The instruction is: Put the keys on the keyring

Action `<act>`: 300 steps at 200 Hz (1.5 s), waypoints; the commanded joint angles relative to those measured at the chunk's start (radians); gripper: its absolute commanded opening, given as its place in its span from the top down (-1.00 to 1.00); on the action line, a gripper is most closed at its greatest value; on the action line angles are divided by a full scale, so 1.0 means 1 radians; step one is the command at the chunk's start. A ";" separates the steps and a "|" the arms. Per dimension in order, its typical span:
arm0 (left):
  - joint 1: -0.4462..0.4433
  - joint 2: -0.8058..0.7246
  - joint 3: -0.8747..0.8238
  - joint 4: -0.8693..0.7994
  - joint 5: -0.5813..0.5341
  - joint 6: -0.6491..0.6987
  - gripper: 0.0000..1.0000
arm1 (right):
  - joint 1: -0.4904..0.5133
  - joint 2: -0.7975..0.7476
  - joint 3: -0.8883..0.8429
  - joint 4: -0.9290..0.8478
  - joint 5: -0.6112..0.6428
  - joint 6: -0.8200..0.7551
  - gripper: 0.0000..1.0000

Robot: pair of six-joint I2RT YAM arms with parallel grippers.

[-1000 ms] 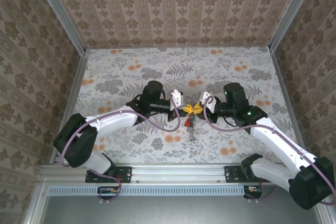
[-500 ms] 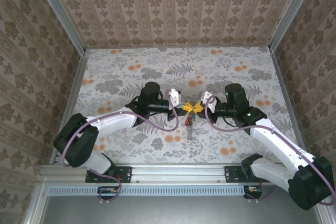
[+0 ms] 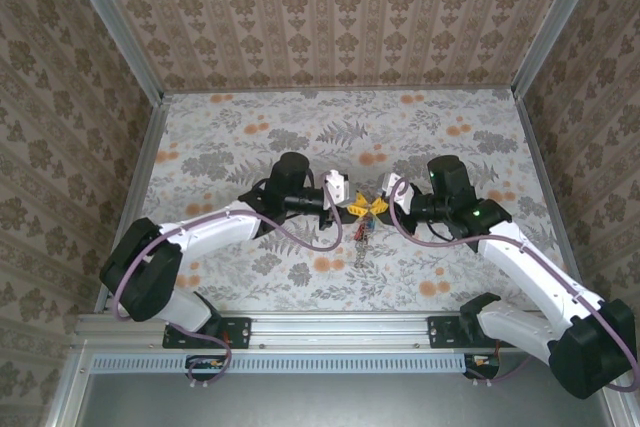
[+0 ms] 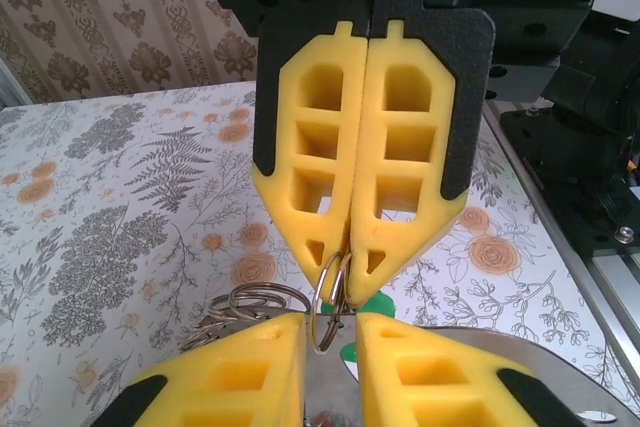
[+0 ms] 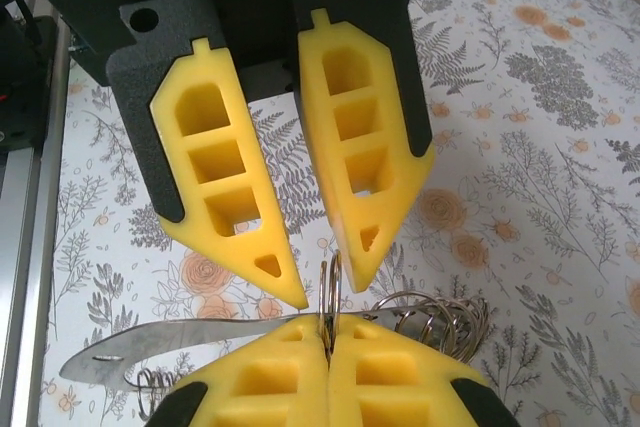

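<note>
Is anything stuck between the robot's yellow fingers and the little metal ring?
Nothing visible is in the way. The right gripper is shut on the keyring, and the left gripper stands open around it.

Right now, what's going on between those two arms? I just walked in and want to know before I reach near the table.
Both arms meet over the middle of the table, working on the keyring. The right fingers are shut on the keyring, holding it edge-on. The left fingers face them and stand apart, with the ring in the gap and not clamped. Coloured keys sit just below the meeting point in the top view.
</note>
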 commanded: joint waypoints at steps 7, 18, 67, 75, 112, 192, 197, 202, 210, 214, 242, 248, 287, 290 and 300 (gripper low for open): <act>-0.012 -0.023 0.062 -0.135 -0.015 0.106 0.56 | 0.011 0.005 0.064 -0.065 0.009 -0.047 0.94; -0.014 -0.022 0.073 -0.147 -0.016 0.115 0.55 | 0.014 0.010 0.074 -0.076 0.014 -0.052 0.94; -0.019 -0.021 0.086 -0.154 -0.022 0.121 0.55 | 0.022 0.025 0.084 -0.076 0.020 -0.059 0.94; -0.018 -0.023 0.083 -0.151 -0.027 0.120 0.55 | 0.023 0.025 0.083 -0.076 0.020 -0.062 0.94; -0.015 -0.031 0.081 -0.167 -0.026 0.127 0.55 | 0.022 0.023 0.068 -0.069 0.023 -0.071 0.93; -0.016 -0.022 0.094 -0.192 -0.013 0.133 0.54 | 0.023 0.023 0.071 -0.072 0.015 -0.096 0.93; -0.016 -0.021 0.095 -0.194 -0.011 0.133 0.54 | 0.022 0.023 0.071 -0.071 0.015 -0.098 0.92; -0.015 -0.020 0.097 -0.198 -0.009 0.135 0.54 | 0.022 0.023 0.070 -0.072 0.015 -0.100 0.92; -0.017 -0.018 0.100 -0.202 -0.006 0.138 0.53 | 0.022 0.023 0.072 -0.071 0.015 -0.101 0.92; -0.016 -0.017 0.103 -0.205 -0.006 0.138 0.54 | 0.022 0.023 0.071 -0.071 0.015 -0.101 0.92; -0.017 -0.010 0.114 -0.207 -0.001 0.141 0.53 | 0.022 0.026 0.072 -0.075 0.015 -0.104 0.92; -0.017 -0.008 0.117 -0.206 0.001 0.140 0.53 | 0.022 0.026 0.072 -0.075 0.015 -0.104 0.92; -0.020 0.004 0.133 -0.242 0.003 0.162 0.56 | 0.022 0.026 0.070 -0.063 0.012 -0.100 0.91; -0.020 0.005 0.136 -0.245 0.004 0.163 0.56 | 0.022 0.026 0.069 -0.062 0.011 -0.099 0.91; -0.022 0.008 0.140 -0.262 0.006 0.172 0.57 | 0.022 0.026 0.068 -0.055 0.009 -0.094 0.91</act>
